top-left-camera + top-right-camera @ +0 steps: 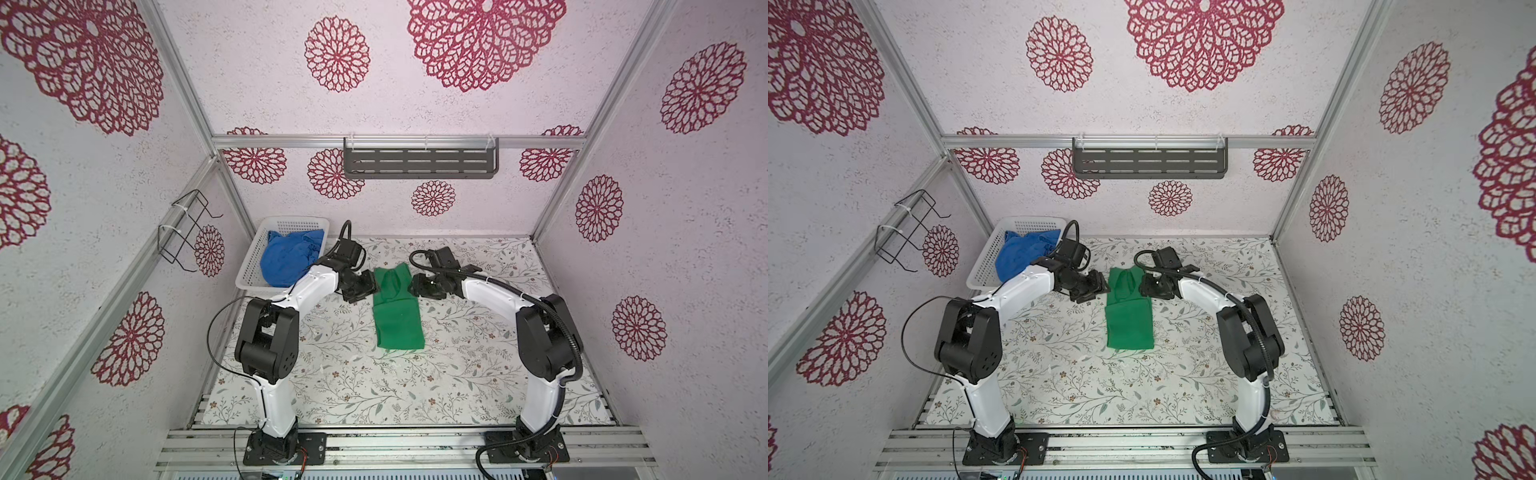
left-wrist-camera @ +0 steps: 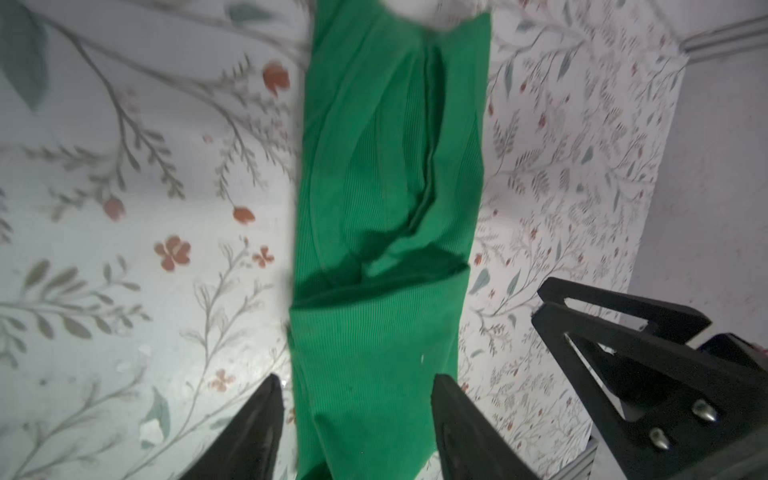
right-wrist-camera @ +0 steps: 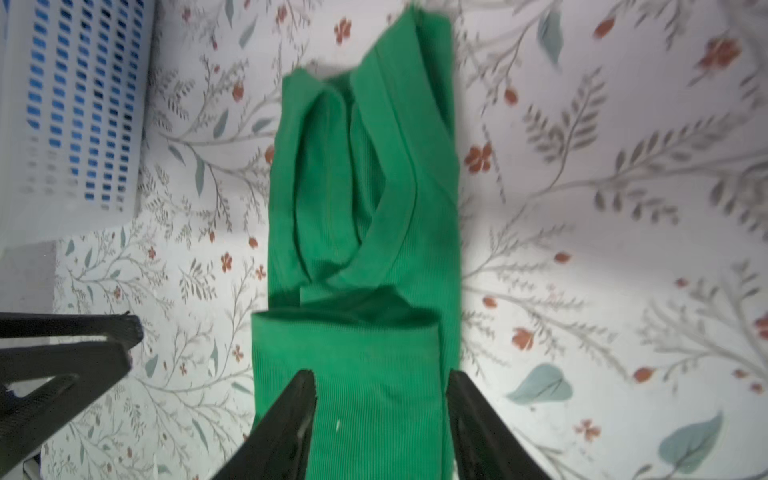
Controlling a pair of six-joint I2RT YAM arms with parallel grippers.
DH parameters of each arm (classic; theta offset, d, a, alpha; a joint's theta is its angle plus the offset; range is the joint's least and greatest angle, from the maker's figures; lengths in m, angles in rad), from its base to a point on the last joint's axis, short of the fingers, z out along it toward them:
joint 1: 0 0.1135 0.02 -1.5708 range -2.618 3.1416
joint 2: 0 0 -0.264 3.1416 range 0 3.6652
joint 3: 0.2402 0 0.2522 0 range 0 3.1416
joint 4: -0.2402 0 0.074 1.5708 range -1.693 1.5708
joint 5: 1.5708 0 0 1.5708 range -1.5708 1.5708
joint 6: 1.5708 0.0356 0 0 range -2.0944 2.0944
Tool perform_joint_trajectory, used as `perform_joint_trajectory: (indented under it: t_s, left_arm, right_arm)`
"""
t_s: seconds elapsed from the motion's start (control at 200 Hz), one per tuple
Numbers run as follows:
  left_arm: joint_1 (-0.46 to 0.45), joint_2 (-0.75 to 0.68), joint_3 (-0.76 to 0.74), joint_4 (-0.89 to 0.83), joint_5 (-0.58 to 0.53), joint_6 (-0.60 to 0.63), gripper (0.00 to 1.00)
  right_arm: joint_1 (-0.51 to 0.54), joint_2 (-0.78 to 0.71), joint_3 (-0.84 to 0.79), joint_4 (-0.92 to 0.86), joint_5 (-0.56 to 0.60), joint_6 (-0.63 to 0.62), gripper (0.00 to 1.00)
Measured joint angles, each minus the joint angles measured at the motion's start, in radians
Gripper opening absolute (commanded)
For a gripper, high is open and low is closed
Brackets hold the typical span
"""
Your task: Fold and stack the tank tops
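Green top [image 1: 399,324] btwn L-tool [image 1: 371,286], R-tool [image 1: 414,286]

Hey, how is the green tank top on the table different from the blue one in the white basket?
The bright green fabric tank top lies on the floral table; the royal blue fabric tank top sits in the white perforated plastic basket. The green one is folded into a narrow flat strip; the blue one is bunched up. Both are plain soft fabric.
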Motion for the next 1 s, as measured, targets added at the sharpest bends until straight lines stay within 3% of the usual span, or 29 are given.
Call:
perform_joint_trajectory:
  t_s: [0.115,0.285,0.35,0.44,0.51,0.746,0.911,1.001]
  left_arm:
    - [0.006,-0.085,-0.026,0.003,-0.017,0.006,0.53]
    - [-0.074,-0.288,-0.313,0.074,-0.016,-0.069,0.39]
    - [-0.121,-0.316,-0.416,0.115,-0.011,-0.112,0.41]
    - [-0.169,-0.323,-0.532,0.192,0.013,-0.174,0.58]
    - [-0.183,-0.323,-0.592,0.246,0.027,-0.225,0.58]
    - [-0.214,-0.332,-0.636,0.384,0.031,-0.315,0.46]
    - [-0.224,-0.328,-0.636,0.432,0.034,-0.333,0.39]
    - [-0.227,-0.315,-0.636,0.444,0.036,-0.340,0.29]
  right_arm:
    - [-0.014,-0.035,0.018,-0.013,0.013,-0.023,0.54]
    - [0.011,-0.164,-0.183,0.043,-0.025,-0.020,0.39]
    - [0.031,-0.198,-0.274,0.062,-0.046,-0.015,0.38]
    - [0.056,-0.225,-0.387,0.087,-0.074,-0.003,0.38]
    - [0.073,-0.248,-0.465,0.115,-0.097,0.018,0.39]
    - [0.084,-0.334,-0.632,0.220,-0.129,0.095,0.47]
    - [0.106,-0.333,-0.645,0.269,-0.143,0.108,0.45]
    - [0.118,-0.328,-0.645,0.296,-0.146,0.110,0.40]
